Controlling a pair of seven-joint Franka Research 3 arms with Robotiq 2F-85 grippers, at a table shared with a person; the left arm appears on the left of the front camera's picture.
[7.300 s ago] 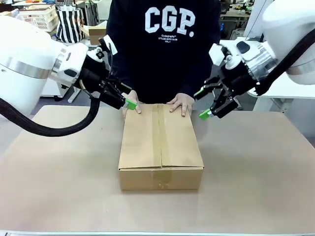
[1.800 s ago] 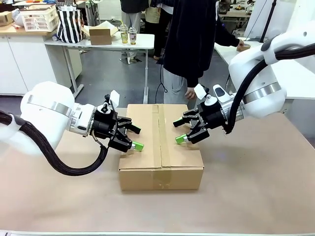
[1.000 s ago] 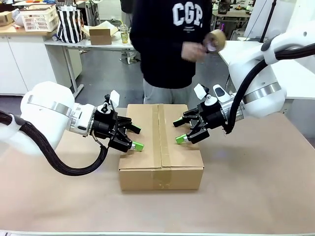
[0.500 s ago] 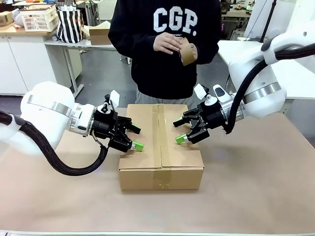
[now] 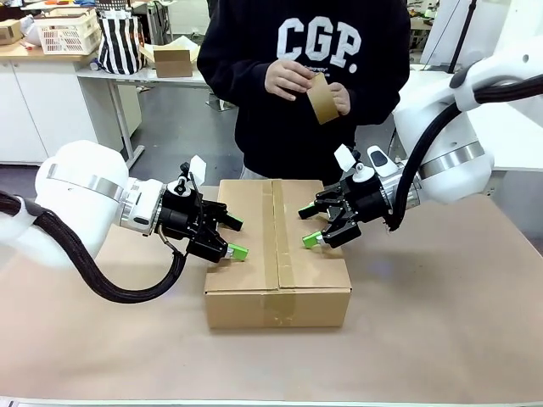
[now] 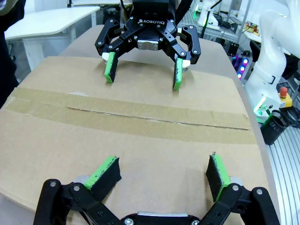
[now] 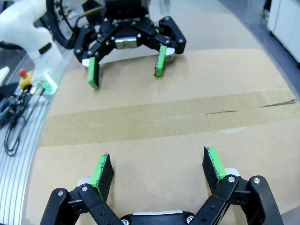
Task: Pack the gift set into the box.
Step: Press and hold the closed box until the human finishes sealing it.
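Box closed (tape along seam). Left gripper, right gripper spread apart, apparently pressing flaps. Person holds tape roll.

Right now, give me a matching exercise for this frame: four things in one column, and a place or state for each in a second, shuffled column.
Things:
1. box
2. left gripper
3. right gripper
4. tape roll

Places or states:
A. held in the person's hands above the table's far side
B. open, on the box top's left part
C. flaps shut, tape strip along the seam
D. open, on the box top's right part

Pairs: 1-C, 2-B, 3-D, 4-A
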